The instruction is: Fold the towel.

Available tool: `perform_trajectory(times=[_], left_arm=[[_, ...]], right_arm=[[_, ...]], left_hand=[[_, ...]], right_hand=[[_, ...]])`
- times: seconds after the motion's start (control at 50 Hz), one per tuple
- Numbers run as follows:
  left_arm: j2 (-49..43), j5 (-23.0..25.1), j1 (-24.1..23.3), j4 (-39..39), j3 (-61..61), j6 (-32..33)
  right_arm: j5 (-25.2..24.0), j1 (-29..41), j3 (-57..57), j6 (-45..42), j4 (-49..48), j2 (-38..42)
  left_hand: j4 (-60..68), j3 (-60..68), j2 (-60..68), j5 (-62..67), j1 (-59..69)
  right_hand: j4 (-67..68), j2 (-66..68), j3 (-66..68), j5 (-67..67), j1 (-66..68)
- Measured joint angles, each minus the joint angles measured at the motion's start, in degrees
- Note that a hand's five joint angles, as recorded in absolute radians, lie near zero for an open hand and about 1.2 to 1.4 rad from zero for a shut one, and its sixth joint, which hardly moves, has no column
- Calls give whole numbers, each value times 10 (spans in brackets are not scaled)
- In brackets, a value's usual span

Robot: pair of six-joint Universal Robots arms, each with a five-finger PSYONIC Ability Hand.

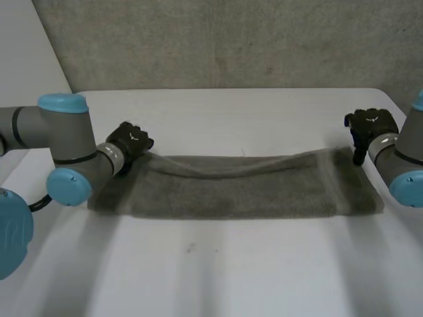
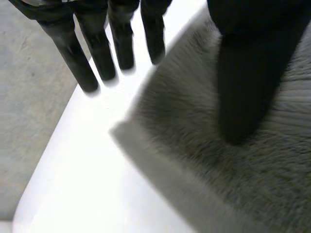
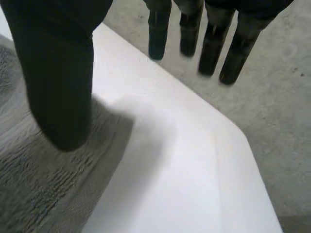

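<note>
Hands first, two of them, both black and both open. The left hand (image 1: 130,141) sits left of centre in the head view, at the far left corner of the towel (image 1: 231,188). The right hand (image 1: 370,125) is near the right edge of the frame, by the towel's far right corner.

In the left wrist view the fingers (image 2: 77,53) run straight out past the towel's corner over bare desk (image 2: 87,170). The thumb (image 2: 245,82) hangs well apart from them above the cloth; can't tell if its tip touches the pile. Same deal in the right wrist view: fingers straight, reaching beyond the desk edge with grey floor (image 3: 277,121) behind them, thumb over the towel's corner.

One towel, grey, lying as a long strip across the middle of the head view. It's on one white desk, between the left arm (image 1: 63,139) and the right arm (image 1: 403,165). Its far edge looks a little lifted and sags mid-way; the near edge lies flat.

The head view gives the whole strip end to end. The wrist views give the ribbed weave and the thumb-to-finger gap up close.
</note>
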Motion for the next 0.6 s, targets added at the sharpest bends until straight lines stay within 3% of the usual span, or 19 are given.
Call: perform_trajectory(times=[0.04, 0.06, 0.16, 0.34, 0.52, 0.6], left_arm=[[-1, -15, -2, 0, 5, 0], [-1, -35, -3, 0, 12, -1], [12, -65, -8, 0, 22, -8], [84, -71, -15, -3, 6, -66], [200, -63, -7, -4, -103, -158], [258, -55, -1, 3, -200, -192]], right_arm=[[4, 1, -6, 1, -1, 0], [11, 2, -14, 3, -3, -3], [21, 3, -27, 8, -5, -26], [20, -2, 4, 27, 2, -110], [-1, -7, 125, 26, 60, -214], [-46, -27, 231, 13, 74, -240]], left_hand=[[-32, -34, -20, -31, -29], [-111, -114, -100, -105, -93], [-138, -142, -128, -129, -118], [-151, -155, -141, -136, -127], [-152, -155, -142, -137, -127], [-152, -157, -143, -137, -127]], right_hand=[[-63, -40, -54, -33, -23], [-85, -46, -80, -40, -27], [-86, -46, -84, -40, -27], [-86, -46, -84, -41, -27], [-86, -46, -84, -41, -27], [-60, -29, -49, -14, -17]])
